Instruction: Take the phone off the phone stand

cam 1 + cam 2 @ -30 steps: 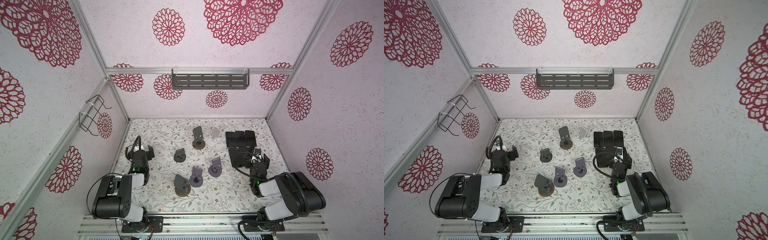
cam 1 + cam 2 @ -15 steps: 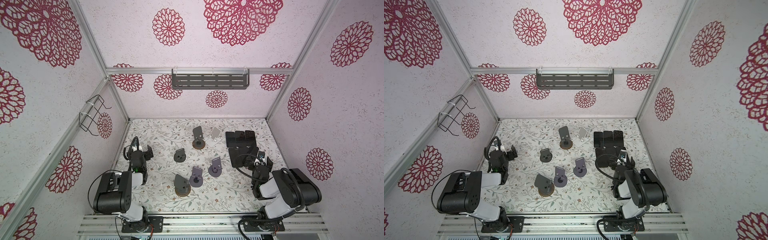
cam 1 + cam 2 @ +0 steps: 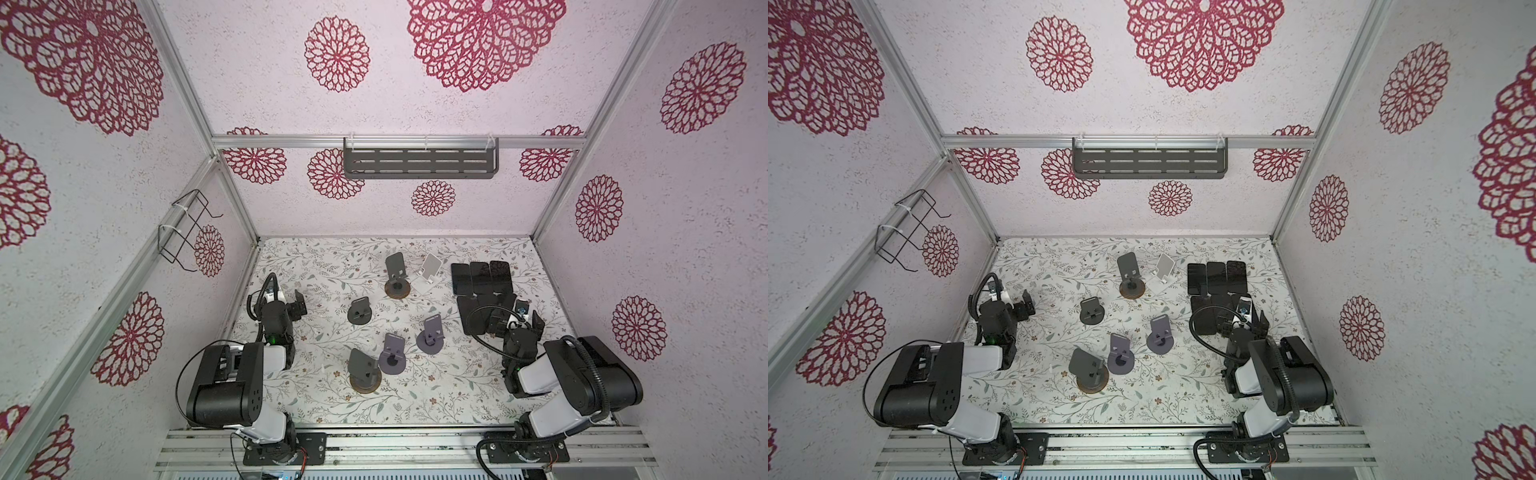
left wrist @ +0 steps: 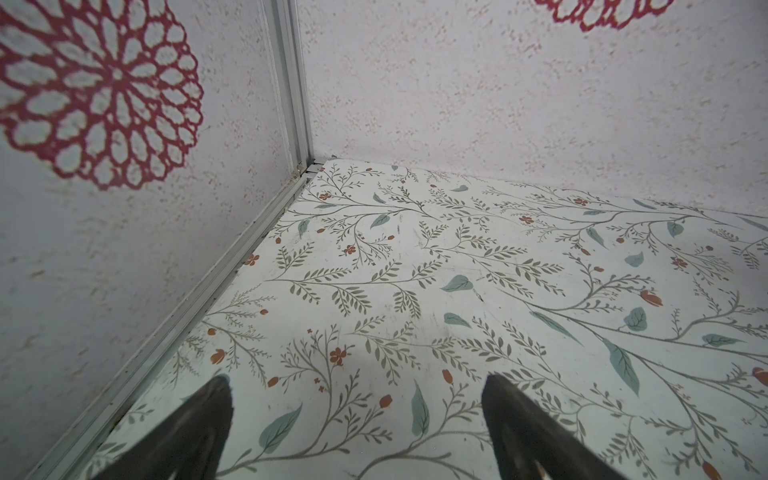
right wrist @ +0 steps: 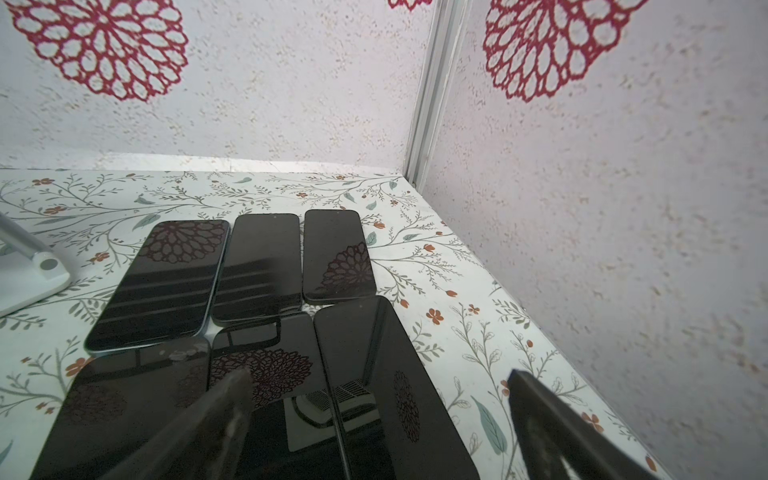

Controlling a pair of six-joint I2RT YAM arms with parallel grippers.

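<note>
A: In both top views, six phone stands (image 3: 394,269) mid-frame, all empty. The phones (image 3: 482,276) lie flat, centre right. Arms: left gripper (image 3: 291,302), right gripper (image 3: 517,318), both spread, empty.

B: Left wrist: only table (image 4: 457,257). Right wrist: six phones, jaws low over them. A dip could scratch a screen.

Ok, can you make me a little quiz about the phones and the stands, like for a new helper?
1. True or false: a phone sits on the white stand.
2. How many phones lie flat on the table?
3. The right end effector is: A open, B shut on a phone, C out of sight.
Key: 1 false; 2 six; 3 A.
</note>
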